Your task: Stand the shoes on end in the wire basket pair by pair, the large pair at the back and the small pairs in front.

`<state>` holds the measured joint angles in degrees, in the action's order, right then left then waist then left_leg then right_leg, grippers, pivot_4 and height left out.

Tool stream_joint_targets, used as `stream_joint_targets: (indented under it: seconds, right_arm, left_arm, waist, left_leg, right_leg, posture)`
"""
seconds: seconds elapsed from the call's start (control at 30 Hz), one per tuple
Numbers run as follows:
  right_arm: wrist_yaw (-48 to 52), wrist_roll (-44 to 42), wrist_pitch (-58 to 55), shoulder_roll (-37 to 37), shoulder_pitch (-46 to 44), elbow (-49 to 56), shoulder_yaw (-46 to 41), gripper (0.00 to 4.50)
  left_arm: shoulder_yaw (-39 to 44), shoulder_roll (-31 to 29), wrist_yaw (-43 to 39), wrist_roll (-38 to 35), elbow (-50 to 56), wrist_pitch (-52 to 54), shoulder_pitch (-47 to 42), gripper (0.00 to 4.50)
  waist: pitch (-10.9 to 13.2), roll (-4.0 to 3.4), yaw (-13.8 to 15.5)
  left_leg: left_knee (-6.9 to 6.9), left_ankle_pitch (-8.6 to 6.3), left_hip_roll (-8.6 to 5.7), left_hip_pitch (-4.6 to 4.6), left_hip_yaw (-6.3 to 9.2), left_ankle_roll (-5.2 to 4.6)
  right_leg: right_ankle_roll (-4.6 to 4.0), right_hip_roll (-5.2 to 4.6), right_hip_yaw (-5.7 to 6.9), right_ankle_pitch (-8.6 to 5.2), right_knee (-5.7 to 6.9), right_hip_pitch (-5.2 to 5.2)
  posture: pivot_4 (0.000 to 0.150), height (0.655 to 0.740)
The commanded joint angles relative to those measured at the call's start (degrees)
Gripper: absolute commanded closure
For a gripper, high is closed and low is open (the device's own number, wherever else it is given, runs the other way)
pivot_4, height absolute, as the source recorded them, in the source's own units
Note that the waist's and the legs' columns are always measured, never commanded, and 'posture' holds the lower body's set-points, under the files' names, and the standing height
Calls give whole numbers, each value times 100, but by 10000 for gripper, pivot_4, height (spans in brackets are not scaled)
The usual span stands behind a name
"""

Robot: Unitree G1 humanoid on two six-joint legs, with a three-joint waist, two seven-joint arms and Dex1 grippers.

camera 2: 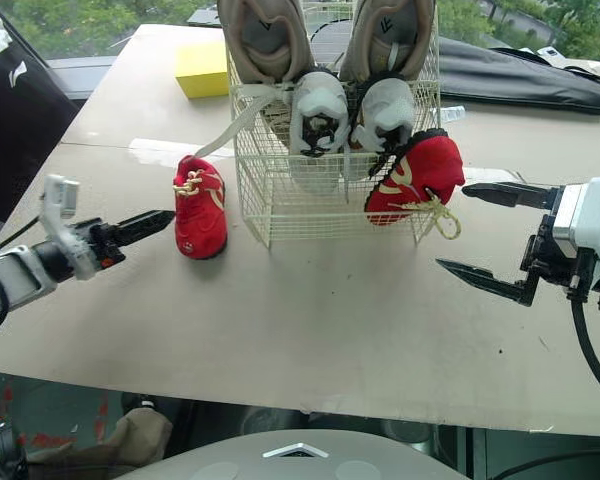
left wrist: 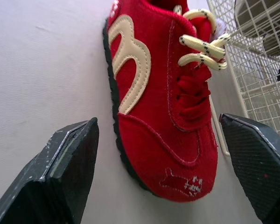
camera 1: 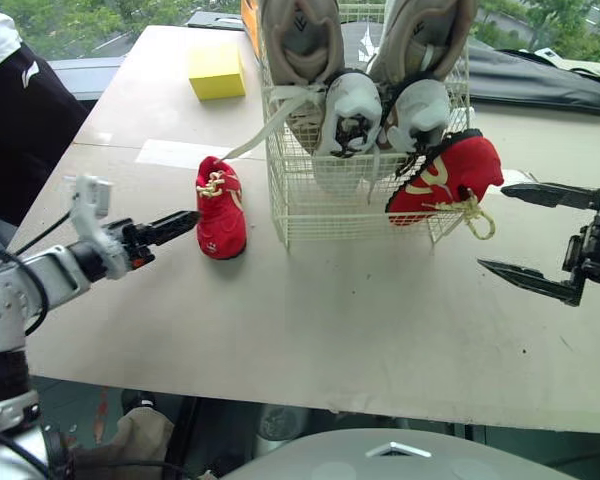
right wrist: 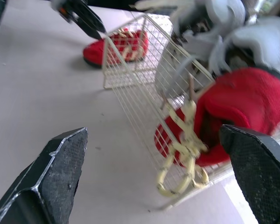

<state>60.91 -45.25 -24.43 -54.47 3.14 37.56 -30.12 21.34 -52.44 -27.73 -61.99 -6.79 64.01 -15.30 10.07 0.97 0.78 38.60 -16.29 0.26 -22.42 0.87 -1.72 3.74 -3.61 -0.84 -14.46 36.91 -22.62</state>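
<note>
The left gripper [camera 1: 176, 224], at the lower left of the head views, has its two black fingers spread wide. In its wrist view they bracket the toe of the small red suede-like shoe with cream stripes and laces [left wrist: 165, 116] without touching it. That shoe lies on the pale tabletop [camera 1: 330, 330] at centre left, just beside the left wall of the white wire basket [camera 1: 310, 215]. Its long axis runs up and down the frame, with the toe toward the bottom edge and the laced opening toward the top.

It is likely light, with a soft, yielding upper over a stiffer black sole. A pinch across the sides at midfoot should hold better than one at the squashy toe. The loose laces could catch on the wire.

The right gripper [camera 1: 494, 228], at the right edge, also gapes wide and holds nothing. Near it, the matching red shoe [camera 1: 445, 175] hangs tilted at the basket's front right corner, toe down and to the left and laces dangling. Whether it sits fully inside cannot be told.

Behind it a small white-and-grey pair [camera 1: 348, 110] stands on end, and the large grey-brown pair [camera 1: 300, 40] stands at the back.
</note>
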Motion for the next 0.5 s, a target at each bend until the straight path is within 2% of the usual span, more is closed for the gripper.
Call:
stream_joint_targets:
  seconds: [0.03,0.1,0.17,0.27,0.3,0.37,0.4,0.5]
  right_arm:
    - [-197,-589,-139,-147,-154,687,-216,341]
    - [-303,-755,-174,-198,-258,920,-130,341]
    - [-401,-782,-171,-224,-389,1029,21,0]
    - [-567,-760,-146,-196,-595,1081,281,0]
    - [-577,-757,-144,-189,-612,1082,318,0]
    - [-587,-741,-131,-178,-621,1062,376,0]
    - [-583,-737,-121,-167,-613,1042,389,0]
    - [-574,-698,-83,-126,-602,987,438,0]
  left_arm:
    - [-450,1,-318,594,-703,17,-697,0]
    - [-799,76,-557,928,-1135,14,-1108,0]
    - [-1152,108,-838,1259,-1462,38,-1329,5241]
    - [-1415,148,-1298,1584,-1637,-27,-1380,16348]
    - [-1351,191,-1357,1606,-1658,-32,-1378,22877]
    - [-1100,250,-1482,1525,-1617,16,-1332,32234]
    - [-919,281,-1513,1453,-1552,60,-1287,35870]
    - [-370,305,-1540,1256,-1176,172,-980,41706]
  waist:
    - [-1,2,-24]
    - [-1,3,-18]
    - [-2,3,-8]
    - [-4,4,-1]
    - [-4,3,2]
    - [-5,4,11]
    - [-5,4,12]
    - [-5,7,-4]
  left_leg:
    - [0,10,0,-11,2,17]
    - [0,13,-1,-14,1,22]
    - [0,14,-1,-20,2,23]
    - [2,14,-6,-20,-1,22]
    - [3,14,-6,-20,-1,22]
    - [4,14,-6,-20,-1,21]
    - [5,11,-6,-21,0,16]
    - [9,11,-5,-27,3,16]
  right_leg:
    - [0,2,0,0,5,-12]
    - [0,5,0,0,7,-16]
    - [1,5,2,0,6,-19]
    - [1,2,0,1,6,-18]
    - [2,1,0,1,6,-18]
    - [2,-2,0,0,6,-18]
    - [2,-4,1,0,6,-17]
    - [3,-8,3,0,5,-18]
  posture:
    - [1500,7400]
    - [1500,7400]
    - [1500,7400]
    - [1500,7400]
    - [1500,7400]
    - [1500,7400]
    - [1500,7400]
    - [1500,7400]
